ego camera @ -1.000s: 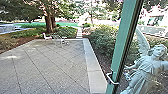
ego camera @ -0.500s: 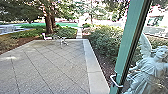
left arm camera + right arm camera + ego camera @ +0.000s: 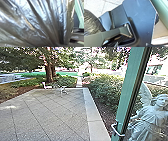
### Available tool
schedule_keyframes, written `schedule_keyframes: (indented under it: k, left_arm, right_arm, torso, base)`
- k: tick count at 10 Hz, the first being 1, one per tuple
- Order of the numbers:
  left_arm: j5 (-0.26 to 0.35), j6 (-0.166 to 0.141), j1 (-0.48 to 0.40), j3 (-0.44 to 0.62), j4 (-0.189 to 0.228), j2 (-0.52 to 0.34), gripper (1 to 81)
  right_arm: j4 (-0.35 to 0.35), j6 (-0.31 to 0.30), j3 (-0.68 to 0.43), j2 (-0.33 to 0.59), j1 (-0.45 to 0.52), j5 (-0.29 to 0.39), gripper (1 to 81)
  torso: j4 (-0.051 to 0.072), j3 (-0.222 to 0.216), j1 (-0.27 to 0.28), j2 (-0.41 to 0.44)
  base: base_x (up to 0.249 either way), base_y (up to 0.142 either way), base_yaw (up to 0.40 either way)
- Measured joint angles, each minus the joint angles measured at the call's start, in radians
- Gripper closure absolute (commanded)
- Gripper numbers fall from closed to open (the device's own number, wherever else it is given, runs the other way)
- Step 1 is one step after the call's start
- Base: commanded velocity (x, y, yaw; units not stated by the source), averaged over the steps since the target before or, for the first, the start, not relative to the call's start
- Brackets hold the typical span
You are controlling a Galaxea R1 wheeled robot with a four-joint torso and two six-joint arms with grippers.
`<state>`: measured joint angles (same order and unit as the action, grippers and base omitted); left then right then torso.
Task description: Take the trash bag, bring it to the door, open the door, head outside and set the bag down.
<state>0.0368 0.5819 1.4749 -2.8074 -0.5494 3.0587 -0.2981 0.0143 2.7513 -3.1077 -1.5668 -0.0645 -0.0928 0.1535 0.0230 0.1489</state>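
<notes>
Has shifted the head camera slightly since the earlier pictures, now taking in the green door frame [image 3: 131,74] farther right than a second ago. Looks out over a paved yard [image 3: 50,112], edged on the right by a pale border [image 3: 96,124] with shrubs [image 3: 105,89] just beyond. At the yard's far end, shows a white chair [image 3: 46,85] near some spindly pale furniture [image 3: 61,90], with a tree trunk [image 3: 50,73] behind. On the door frame, shows a metal handle [image 3: 113,128]; to the right of the frame, a winged statue [image 3: 150,114].

Keeps the trash bag [image 3: 37,25] very close to the left wrist camera, its shiny plastic drawn together in long pleats. In the right wrist view, catches a rounded side of dark crinkled plastic near the robot's own parts. Cannot tell whether released or clenched, for the jaws of the left gripper; cannot tell for those of the right gripper either.
</notes>
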Motion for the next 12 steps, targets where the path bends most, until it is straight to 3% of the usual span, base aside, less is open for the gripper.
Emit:
schedule_keyframes:
  k: [6,10,11,12]
  left_arm:
    - [0.001,0.000,-0.004,0.001,0.000,0.000,81.1]
    - [-0.002,0.000,-0.006,0.001,0.000,0.000,81.1]
    - [0.001,0.000,0.000,0.001,0.000,0.000,81.1]
    - [0.001,0.000,-0.004,0.001,-0.001,0.000,81.1]
  right_arm:
    - [0.000,0.000,0.000,0.005,0.001,0.002,1.0]
    - [0.000,0.000,0.000,0.005,0.004,-0.002,1.0]
    - [0.000,0.000,0.000,0.005,0.000,-0.001,1.0]
    - [0.000,0.000,0.000,0.005,-0.003,0.002,1.0]
  torso:
    - [0.000,0.000,-0.002,0.000]
    - [0.000,0.000,-0.001,0.000]
    - [0.001,0.000,-0.002,0.000]
    - [0.012,0.000,-0.002,0.000]
  base:
    - [0.098,0.000,0.000]
    - [0.000,0.000,0.000]
    - [0.000,0.000,0.000]
    - [0.000,0.000,0.000]
